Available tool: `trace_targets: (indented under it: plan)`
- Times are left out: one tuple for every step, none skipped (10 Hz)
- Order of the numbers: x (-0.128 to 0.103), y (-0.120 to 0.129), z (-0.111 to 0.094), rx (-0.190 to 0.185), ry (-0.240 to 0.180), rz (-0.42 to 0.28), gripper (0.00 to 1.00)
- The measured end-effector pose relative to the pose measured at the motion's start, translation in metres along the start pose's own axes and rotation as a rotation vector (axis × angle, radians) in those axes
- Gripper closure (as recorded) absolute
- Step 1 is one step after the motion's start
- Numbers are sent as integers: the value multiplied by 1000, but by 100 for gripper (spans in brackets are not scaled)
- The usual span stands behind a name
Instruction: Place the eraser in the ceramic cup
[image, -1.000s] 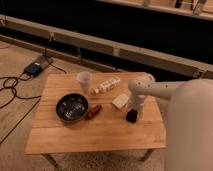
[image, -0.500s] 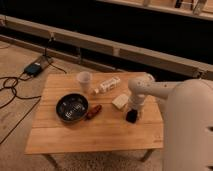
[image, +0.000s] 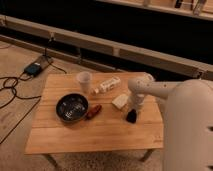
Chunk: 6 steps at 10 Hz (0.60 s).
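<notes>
Nothing much has shifted since the earlier frame: the arm is in the same pose at the right side of the table (image: 115, 136) and the eraser (image: 131, 118) has not left its spot. The change is at the gripper (image: 132, 111), whose fingers have come together. It sits straight down on the eraser, so this reads as a clamp on it, with the eraser not yet off the wood.

Step in hand: confirm the grasp, then lift.

- The eraser is near the table's right front, just beside the cream block (image: 120, 101). A straight vertical lift should avoid dragging that block.
- The cup (image: 84, 81) stands upright at the back left, well apart from the gripper. A small bottle (image: 108, 85) lies beside it, on the direct path.
- The carry should go high enough to clear the bottle. The bowl (image: 58, 107) and the reddish-brown item (image: 93, 111) lie nearer the front and are easy to avoid.
- The cup mouth looks narrow against the eraser's length, so it probably has to go in end-first, centred over the rim and released low.
- Main risk: clipping the rim and tipping the light cup.
</notes>
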Motion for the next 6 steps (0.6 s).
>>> trace_targets:
  plan:
    - [1, 1, -2, -1, -1, -1, 100]
    - [2, 2, -9, -4, -6, 1, 100]
    - [3, 3, -16, -8, -14, 4, 100]
    - [4, 6, -27, -15, -24, 8, 100]
    - [5, 8, -34, -22, -31, 9, 100]
    - [7, 13, -46, -34, -40, 10, 100]
